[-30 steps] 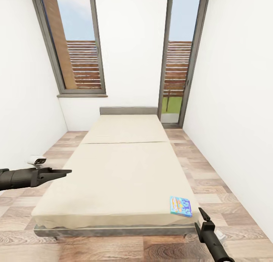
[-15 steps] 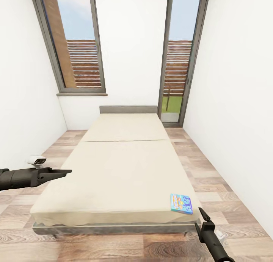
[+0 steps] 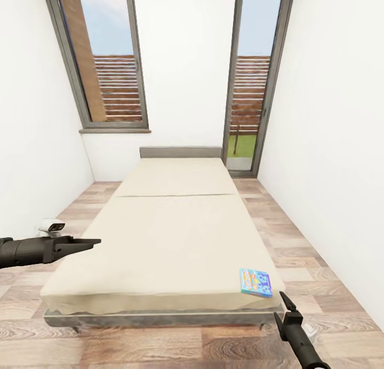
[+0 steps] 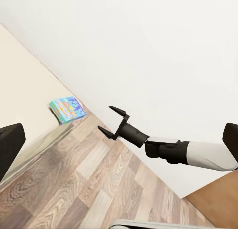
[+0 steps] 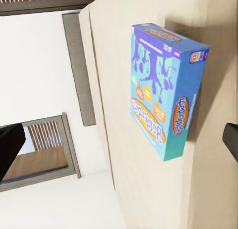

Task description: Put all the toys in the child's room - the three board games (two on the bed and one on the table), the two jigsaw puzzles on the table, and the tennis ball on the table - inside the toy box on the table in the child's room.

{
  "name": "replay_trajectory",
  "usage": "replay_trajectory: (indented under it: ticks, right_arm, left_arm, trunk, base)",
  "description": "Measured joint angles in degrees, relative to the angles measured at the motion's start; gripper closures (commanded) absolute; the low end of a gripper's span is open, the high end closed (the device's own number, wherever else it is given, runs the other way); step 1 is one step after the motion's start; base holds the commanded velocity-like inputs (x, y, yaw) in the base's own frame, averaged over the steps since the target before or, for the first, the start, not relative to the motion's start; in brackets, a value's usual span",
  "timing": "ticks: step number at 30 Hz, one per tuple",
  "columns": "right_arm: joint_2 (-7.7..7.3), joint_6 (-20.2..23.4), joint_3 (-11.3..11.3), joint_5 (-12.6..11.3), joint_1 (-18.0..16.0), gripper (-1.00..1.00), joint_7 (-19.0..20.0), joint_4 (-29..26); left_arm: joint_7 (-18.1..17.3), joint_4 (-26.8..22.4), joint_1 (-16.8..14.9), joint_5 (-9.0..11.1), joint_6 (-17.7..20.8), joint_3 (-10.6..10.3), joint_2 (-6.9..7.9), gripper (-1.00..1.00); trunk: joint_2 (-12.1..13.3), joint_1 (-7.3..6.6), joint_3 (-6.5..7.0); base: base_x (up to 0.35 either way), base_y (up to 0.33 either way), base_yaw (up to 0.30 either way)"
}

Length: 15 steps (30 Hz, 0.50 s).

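Facing down the length of the bed, the head view puts the light blue board game flat on the mattress at the lower right of the frame, close to the foot edge and the right-hand corner, where an arm can get at it from the floor side. The right tool rises from the bottom right corner just below that box, its fingers wide open and empty, a sensible staging spot for a reach onto the corner. The left tool juts in from the left edge at mid-height, held level beside the bed and well apart from the game, holding nothing; how far it is open I cannot tell here.

From the left wrist camera, the board game sits left of centre on the mattress corner, and the right tool shows at centre with both fingers spread and nothing between them, poised over the wood floor.

Seen by the right wrist camera, the board game sits right of centre, lying alone on beige mattress, so the camera is aimed towards it, likely the next pick.
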Motion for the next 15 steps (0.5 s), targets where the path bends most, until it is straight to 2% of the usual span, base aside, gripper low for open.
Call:
replay_trajectory:
  ticks: [15]
  right_arm:
    - [-0.08,0.11,-0.09,-0.11,0.06,-1.0,1.06,-0.31]
  left_arm:
    - [0.0,0.0,0.0,0.0,0.0,0.0,0.0,-1.0]
  trunk:
    - [-6.02,3.3,-2.69]
  base:
    - [0.0,0.0,0.0]
